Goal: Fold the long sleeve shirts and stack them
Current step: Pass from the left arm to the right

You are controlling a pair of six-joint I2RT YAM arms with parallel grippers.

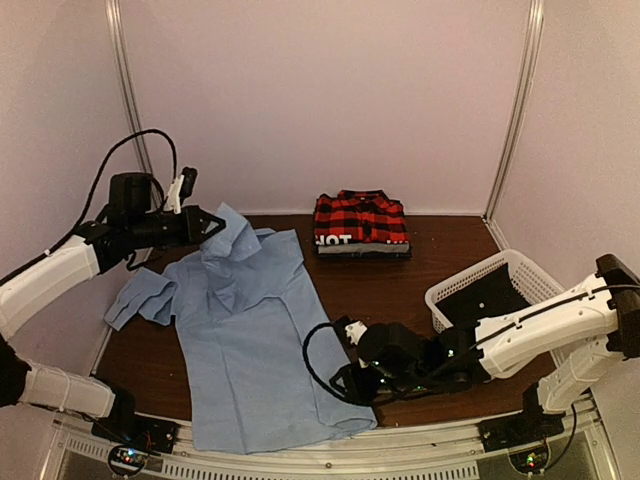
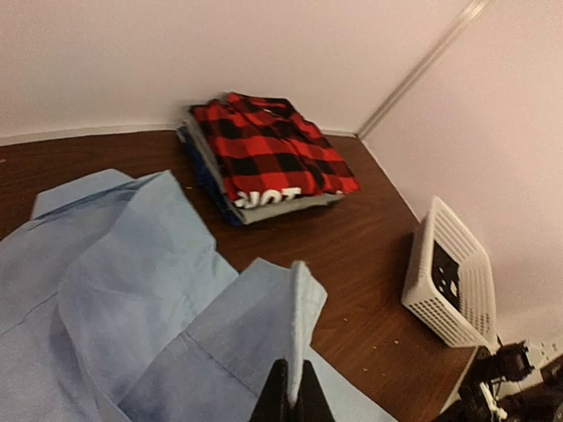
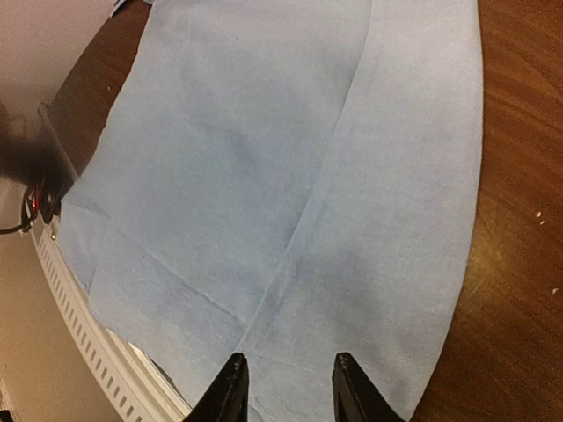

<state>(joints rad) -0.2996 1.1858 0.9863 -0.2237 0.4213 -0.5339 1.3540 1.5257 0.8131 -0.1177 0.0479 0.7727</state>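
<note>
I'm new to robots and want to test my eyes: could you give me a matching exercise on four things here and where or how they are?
1 light blue shirt
2 plaid shirt
3 white mesh basket
4 left tool

A folded, at the back of the table
B pinching blue cloth
C spread out, mostly unfolded
D by the right edge

Pairs: 1-C, 2-A, 3-D, 4-B
</note>
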